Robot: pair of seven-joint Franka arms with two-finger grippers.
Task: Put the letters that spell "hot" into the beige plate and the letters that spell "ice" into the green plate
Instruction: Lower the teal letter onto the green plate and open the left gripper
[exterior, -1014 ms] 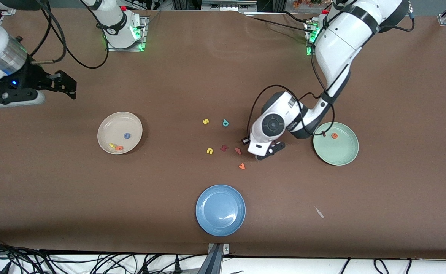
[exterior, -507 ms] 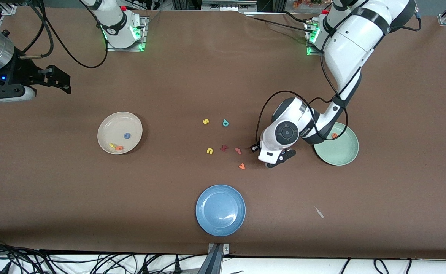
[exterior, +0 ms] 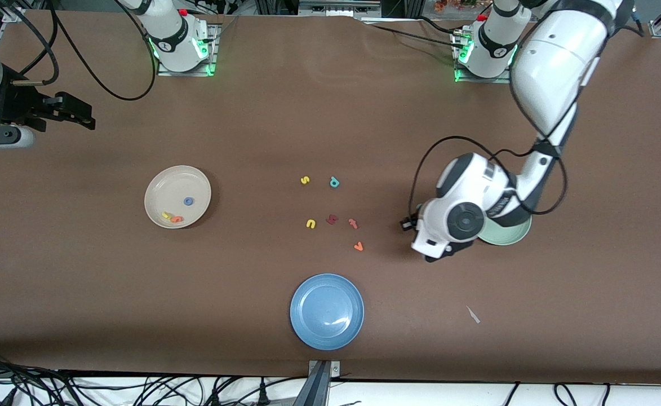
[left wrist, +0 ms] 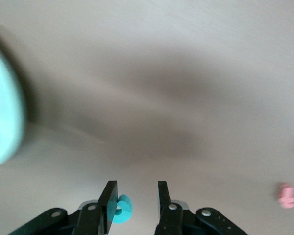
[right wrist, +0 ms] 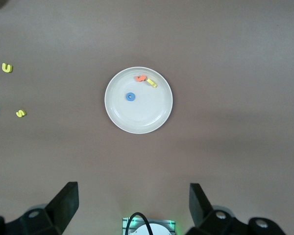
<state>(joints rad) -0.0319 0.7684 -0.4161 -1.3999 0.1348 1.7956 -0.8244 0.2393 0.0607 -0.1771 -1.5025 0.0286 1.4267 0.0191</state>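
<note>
While the right gripper (right wrist: 132,205) waits with fingers spread wide above the beige plate (exterior: 155,189) – blue o (exterior: 188,201), yellow h (exterior: 166,215) and orange t (exterior: 177,219) inside – the left gripper (left wrist: 134,203) pinches the teal c (left wrist: 122,209). It hangs over bare table just beside the green plate (exterior: 513,237)

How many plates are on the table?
3: a beige plate toward the right arm's end, a blue plate nearest the front camera, and a green plate toward the left arm's end, mostly hidden under the left arm.
</note>
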